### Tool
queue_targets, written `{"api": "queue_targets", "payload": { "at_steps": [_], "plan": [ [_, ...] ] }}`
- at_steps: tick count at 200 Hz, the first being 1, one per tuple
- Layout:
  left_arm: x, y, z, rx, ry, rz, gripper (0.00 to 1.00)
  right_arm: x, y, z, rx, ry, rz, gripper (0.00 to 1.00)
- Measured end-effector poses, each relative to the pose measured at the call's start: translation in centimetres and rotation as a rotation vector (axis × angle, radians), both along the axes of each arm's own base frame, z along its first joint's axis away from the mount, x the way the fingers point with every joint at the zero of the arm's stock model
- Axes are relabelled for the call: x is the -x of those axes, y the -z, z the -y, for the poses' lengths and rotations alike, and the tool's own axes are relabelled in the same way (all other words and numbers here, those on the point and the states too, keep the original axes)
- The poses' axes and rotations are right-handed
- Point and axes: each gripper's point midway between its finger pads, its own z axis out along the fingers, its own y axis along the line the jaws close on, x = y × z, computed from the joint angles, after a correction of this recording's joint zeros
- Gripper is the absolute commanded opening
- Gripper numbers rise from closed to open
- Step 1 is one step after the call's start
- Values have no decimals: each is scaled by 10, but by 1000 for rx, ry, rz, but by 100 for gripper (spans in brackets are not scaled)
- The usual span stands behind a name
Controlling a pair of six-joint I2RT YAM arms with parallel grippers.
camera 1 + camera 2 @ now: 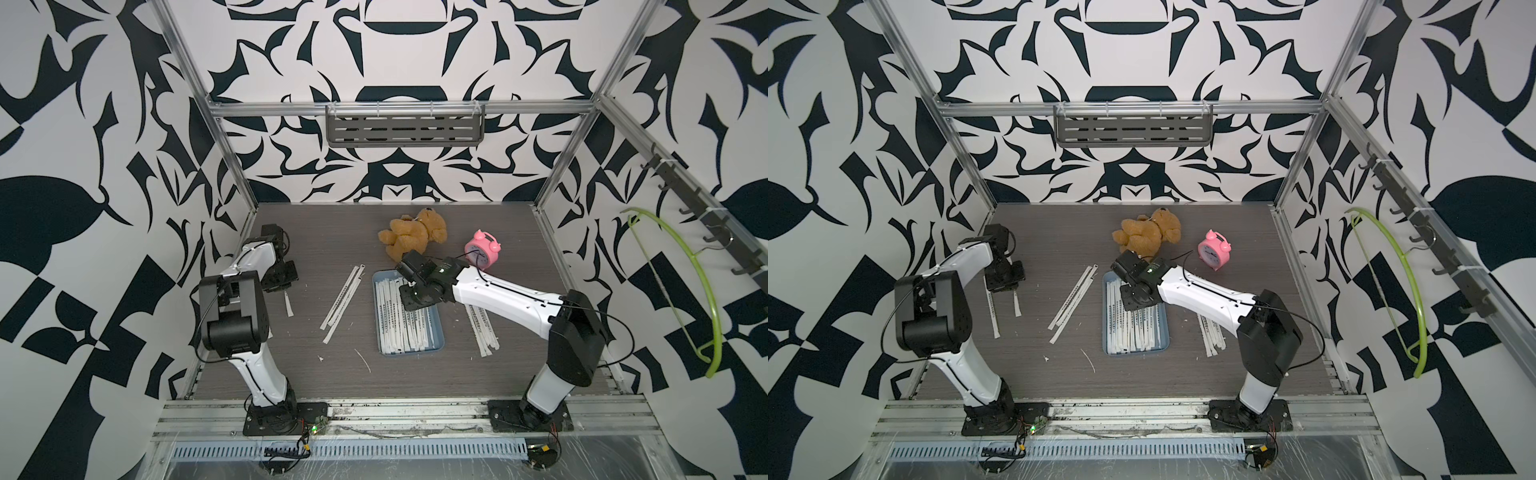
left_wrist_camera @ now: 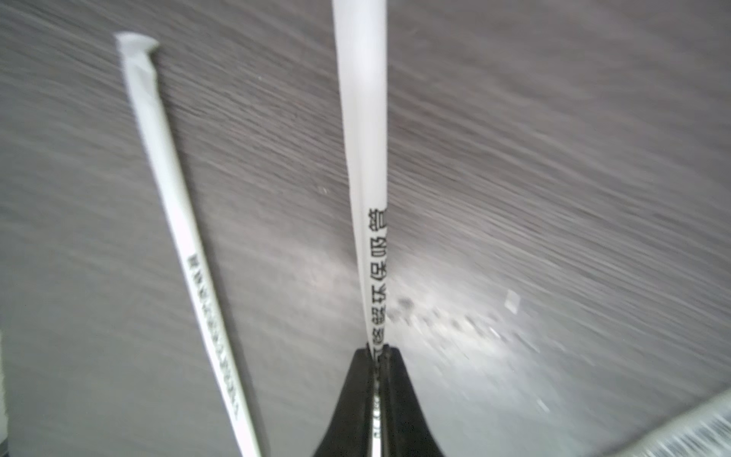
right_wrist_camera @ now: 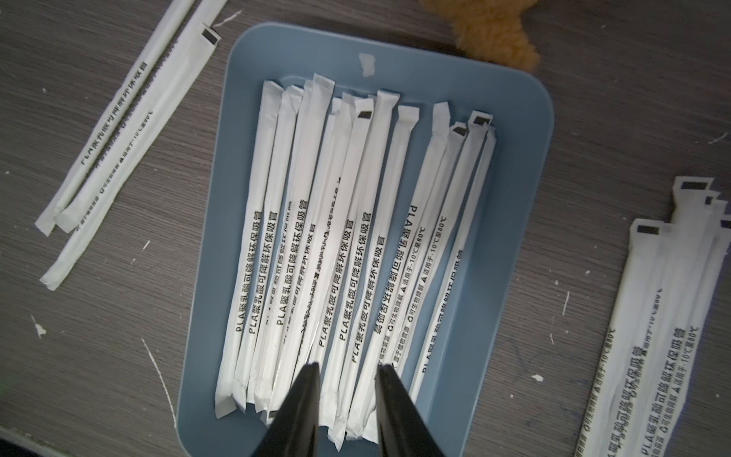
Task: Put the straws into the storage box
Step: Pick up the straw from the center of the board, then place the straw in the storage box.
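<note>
Dark grey desk (image 1: 374, 374) with wood lines and small white scraps on it. All around, walls with big black and white shapes, held up by silver metal bars. High on the back wall, a grey shelf (image 1: 405, 129) with slots. On the right wall, a row of hooks (image 1: 673, 174) and a green hanger (image 1: 706, 291).

At the back of the desk, a brown teddy (image 1: 413, 237) beside a pink clock (image 1: 482, 249). In the middle, a blue box (image 1: 411, 353), with many white straws (image 3: 336, 257) lying side by side inside. More on the desk: a loose bunch (image 1: 343, 299) left of the box, a pile (image 1: 482, 332) right of it.

Right pincer (image 3: 346, 368) over the straws in the box, jaws apart. Left pincer (image 2: 379, 352) near the left edge of the desk, clamped on one straw (image 2: 366, 158), with another one (image 2: 178, 237) flat on the desk just beside it.
</note>
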Motion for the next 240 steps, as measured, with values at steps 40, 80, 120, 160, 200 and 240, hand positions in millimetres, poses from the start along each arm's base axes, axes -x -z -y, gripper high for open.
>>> {"api": "queue_targets", "payload": {
  "at_steps": [40,80,120,160,200,240],
  "plan": [
    [19,-80,92,100,129,212,4,-1,11,11,-1,44,-35,29],
    [88,-74,218,354,254,236,0,-18,6,41,-25,148,-34,28],
    [126,-22,288,385,291,114,0,-27,4,49,-43,185,-33,28],
    [114,4,304,356,257,103,0,-24,5,45,-54,180,-47,28],
    [115,33,305,308,249,41,0,-20,11,47,-52,192,-66,28],
    [115,32,301,270,265,31,2,-20,14,44,-56,192,-74,27]
  ]
}}
